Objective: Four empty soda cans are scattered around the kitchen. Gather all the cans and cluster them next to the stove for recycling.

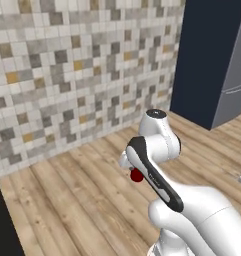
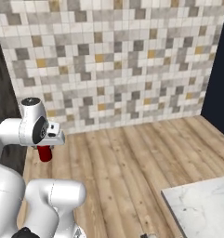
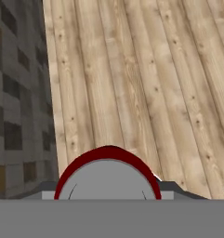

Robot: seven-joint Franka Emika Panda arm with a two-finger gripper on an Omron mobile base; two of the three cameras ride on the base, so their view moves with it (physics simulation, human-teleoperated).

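Wood-plank floor (image 2: 132, 158) and mosaic tile wall (image 2: 113, 60) make up the background; no stove or counter edge near the claw yet, apart from a marble counter corner (image 2: 201, 204) well off to one side in the right base view.

Red soda can (image 3: 108, 174) sits directly in the claw. In the hand view its silvery top and red rim lie right at the base of the fingers, centred between them. In the right base view the can (image 2: 45, 153) hangs just below the gripper (image 2: 47, 145); in the left base view it (image 1: 137, 175) peeks out red under the wrist. Claw reads as pinched on the can, jaws held apart by its body, not fully together. The can is carried in the air, clear of the floor, which lies well below it.

Judgement: this is the transport step, one can in hand, stove not in sight. Notes for doing it well:
- I keep the pinch firm and unchanged; an empty can is light and may slip or dent.
- I keep the wrist level so the can stays upright under the fingers.
- I drive the base smoothly, arm tucked, watching the tile wall ahead of the claw and the dark cabinet (image 1: 202, 60) off to the side.
- I release only once the can stands on marble beside the cooktop.
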